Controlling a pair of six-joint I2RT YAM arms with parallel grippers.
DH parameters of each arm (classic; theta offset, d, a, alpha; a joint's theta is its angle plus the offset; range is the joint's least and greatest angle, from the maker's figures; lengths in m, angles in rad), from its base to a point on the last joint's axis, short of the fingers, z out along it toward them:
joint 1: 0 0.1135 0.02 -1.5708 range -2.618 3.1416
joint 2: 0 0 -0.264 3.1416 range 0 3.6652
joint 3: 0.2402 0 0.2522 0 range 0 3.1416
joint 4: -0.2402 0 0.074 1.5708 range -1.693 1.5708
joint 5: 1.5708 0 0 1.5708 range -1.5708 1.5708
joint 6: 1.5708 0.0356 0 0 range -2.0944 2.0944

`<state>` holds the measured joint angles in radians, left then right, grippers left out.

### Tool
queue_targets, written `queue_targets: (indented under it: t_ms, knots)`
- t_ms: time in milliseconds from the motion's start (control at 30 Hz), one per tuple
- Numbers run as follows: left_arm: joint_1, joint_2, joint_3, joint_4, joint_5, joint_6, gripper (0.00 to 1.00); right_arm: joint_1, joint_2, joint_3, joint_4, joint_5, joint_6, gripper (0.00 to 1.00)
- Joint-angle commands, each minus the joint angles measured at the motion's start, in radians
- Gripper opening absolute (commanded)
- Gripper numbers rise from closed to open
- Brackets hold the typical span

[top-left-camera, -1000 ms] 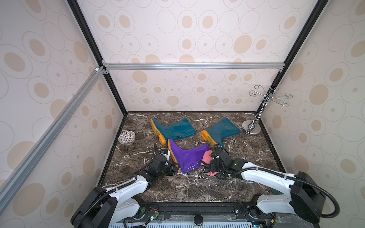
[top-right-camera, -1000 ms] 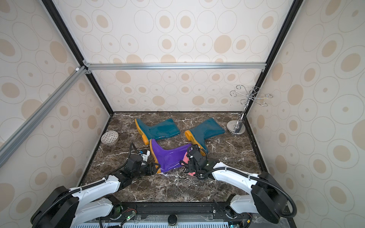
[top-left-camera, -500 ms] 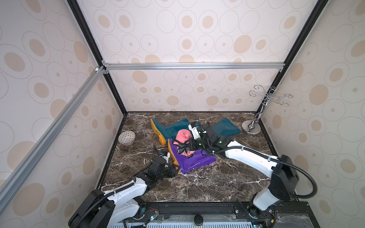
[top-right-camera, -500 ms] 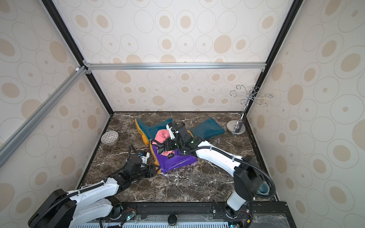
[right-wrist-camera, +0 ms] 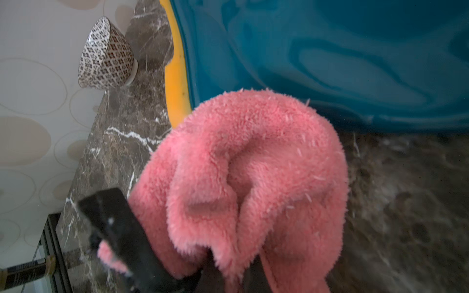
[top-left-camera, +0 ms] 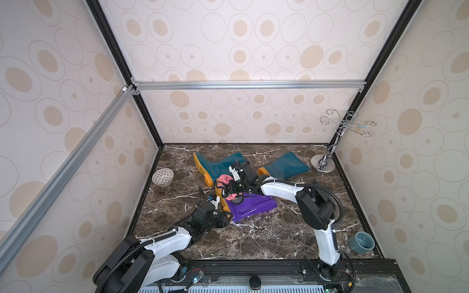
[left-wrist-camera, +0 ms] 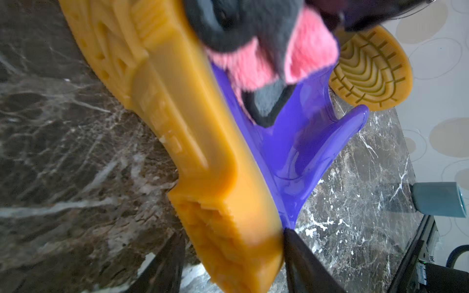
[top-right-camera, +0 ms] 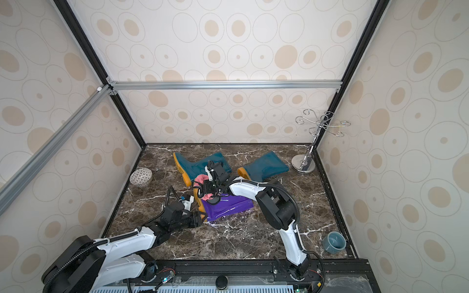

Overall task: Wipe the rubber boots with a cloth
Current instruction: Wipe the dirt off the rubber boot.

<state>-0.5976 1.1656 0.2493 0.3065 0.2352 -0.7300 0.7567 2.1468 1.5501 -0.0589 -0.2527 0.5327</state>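
The purple boot (top-left-camera: 253, 206) (top-right-camera: 228, 208) lies on its side mid-table, orange sole (left-wrist-camera: 203, 152) toward the left arm. My left gripper (top-left-camera: 227, 219) (left-wrist-camera: 232, 233) is shut on the heel of that sole, one finger on each side. My right gripper (top-left-camera: 229, 191) (right-wrist-camera: 193, 258) is shut on the bunched pink cloth (top-left-camera: 224, 178) (right-wrist-camera: 253, 165) over the boot's foot. The cloth's grey-edged corner (left-wrist-camera: 266, 106) hangs onto the purple surface. Two teal boots (top-left-camera: 223, 165) (top-left-camera: 286, 166) lie behind, one close behind the cloth (right-wrist-camera: 330, 63).
A patterned bowl (top-left-camera: 163, 177) (right-wrist-camera: 106, 53) sits by the left wall. A chrome hook stand (top-left-camera: 323, 165) stands in the back right corner. A blue cup (top-left-camera: 361, 242) (left-wrist-camera: 439, 200) is near the front right edge. Walls close in on three sides.
The right arm carried the cloth from the front right of the purple boot up and left, over the boot's foot. The left gripper stayed on the heel.
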Motion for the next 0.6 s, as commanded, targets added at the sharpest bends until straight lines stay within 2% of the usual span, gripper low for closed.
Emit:
queue_targets:
  t_ms: [0,167,267,333,400,500,567]
  knots:
    - [-0.007,0.031,-0.043,-0.095,-0.014,-0.002,0.61,-0.01,0.072,0.086,0.007,0.025,-0.008,0.0]
    - [-0.006,0.029,-0.05,-0.094,-0.021,0.001,0.61,-0.011,0.113,0.194,-0.025,0.058,-0.054,0.0]
    - [-0.007,0.031,-0.044,-0.096,-0.016,0.001,0.61,-0.012,0.231,0.369,-0.129,-0.082,-0.089,0.0]
    - [-0.005,0.027,-0.039,-0.107,-0.022,0.004,0.61,-0.01,0.273,0.429,-0.188,-0.136,-0.091,0.0]
    - [-0.006,0.015,-0.036,-0.116,-0.024,0.004,0.61,-0.008,0.236,0.355,-0.146,-0.138,-0.076,0.0]
    - [-0.006,0.002,-0.038,-0.118,-0.032,0.006,0.61,-0.009,0.104,0.113,0.071,-0.082,-0.05,0.0]
    - [-0.007,0.011,-0.037,-0.114,-0.029,0.007,0.61,-0.012,0.062,0.057,0.088,-0.067,-0.06,0.0]
